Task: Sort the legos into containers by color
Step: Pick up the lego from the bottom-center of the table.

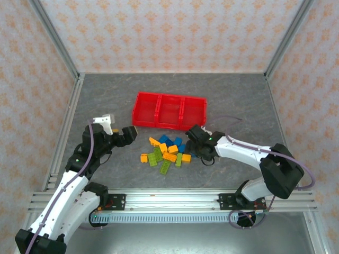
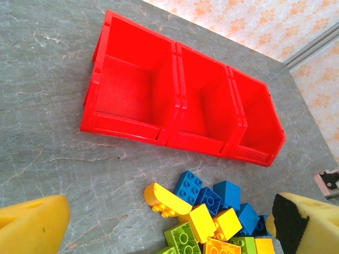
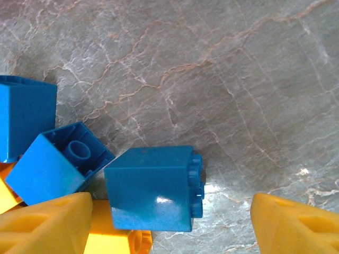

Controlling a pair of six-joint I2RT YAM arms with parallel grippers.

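Note:
The legos [image 1: 167,151] lie in a loose pile of blue, yellow and lime green bricks on the grey table, just in front of the red tray of three containers [image 1: 139,106], which hold nothing visible. My right gripper [image 1: 192,138] is down at the pile's right edge. In the right wrist view it [image 3: 172,225] is open around a blue brick [image 3: 151,185] lying on its side; the left finger sits close to the brick and the right finger [image 3: 294,225] stands apart. My left gripper [image 1: 131,132] hovers open left of the pile, nothing between its fingers [image 2: 32,227].
In the left wrist view the tray [image 2: 175,140] stands beyond the pile [image 2: 212,211]. Two more blue bricks [image 3: 53,164] and a yellow one [image 3: 114,238] crowd the right gripper's left finger. Bare table lies right of the blue brick. Patterned walls enclose the table.

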